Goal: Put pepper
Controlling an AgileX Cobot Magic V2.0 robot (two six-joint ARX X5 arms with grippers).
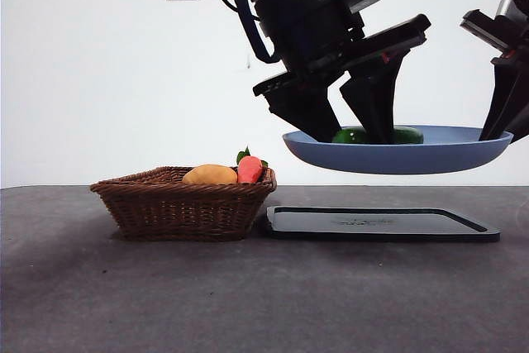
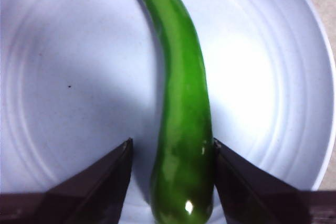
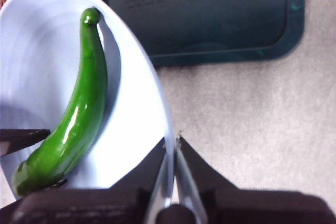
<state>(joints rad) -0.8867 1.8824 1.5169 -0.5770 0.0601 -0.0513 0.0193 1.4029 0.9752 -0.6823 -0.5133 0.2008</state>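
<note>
The pepper [image 1: 350, 135], glossy green and long, lies in a light-blue plate [image 1: 397, 159] that hangs in the air above the black tray. My left gripper [image 1: 349, 131] reaches down into the plate. In the left wrist view its jaws [image 2: 172, 153] stand open on either side of the pepper [image 2: 184, 119], one jaw touching it, the other a little apart. My right gripper [image 1: 500, 134] is shut on the plate's rim [image 3: 169, 129] and holds the plate up. The right wrist view shows the whole curved pepper [image 3: 79, 124] in the plate.
A black tray [image 1: 380, 225] lies on the table under the plate. To its left stands a brown wicker basket [image 1: 186, 204] with a yellow-orange oval item [image 1: 209, 174] and a red-orange item with green leaves [image 1: 250, 169].
</note>
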